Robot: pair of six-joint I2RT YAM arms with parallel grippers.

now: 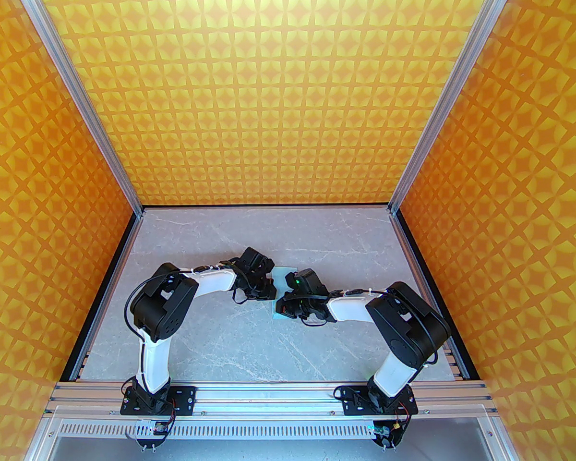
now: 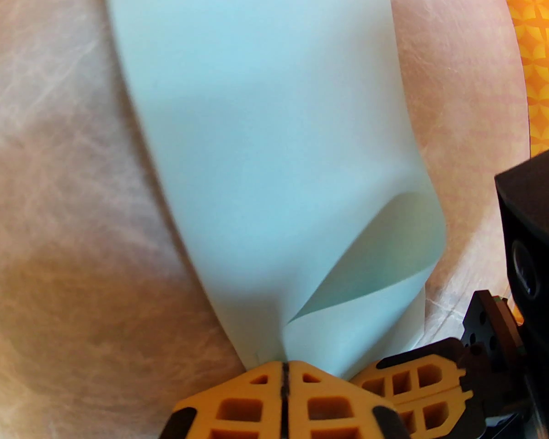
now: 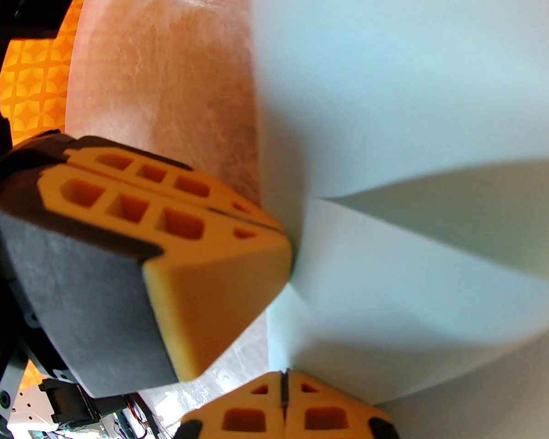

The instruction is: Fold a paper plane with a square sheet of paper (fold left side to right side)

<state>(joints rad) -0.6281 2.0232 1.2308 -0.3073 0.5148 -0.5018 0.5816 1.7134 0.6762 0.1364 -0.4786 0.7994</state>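
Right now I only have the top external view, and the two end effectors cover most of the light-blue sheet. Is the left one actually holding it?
Observer: Yes. On the left wrist view, the left end effector is shut on the sheet at its near edge.
Operator: And the right one?
Observer: The right end effector is shut too, with the sheet's edge running into the seam between its fingers.
Operator: Is the fold pressed flat?
Observer: No. Just ahead of the left grip the sheet curls into an open loop rather than lying flat on the table.
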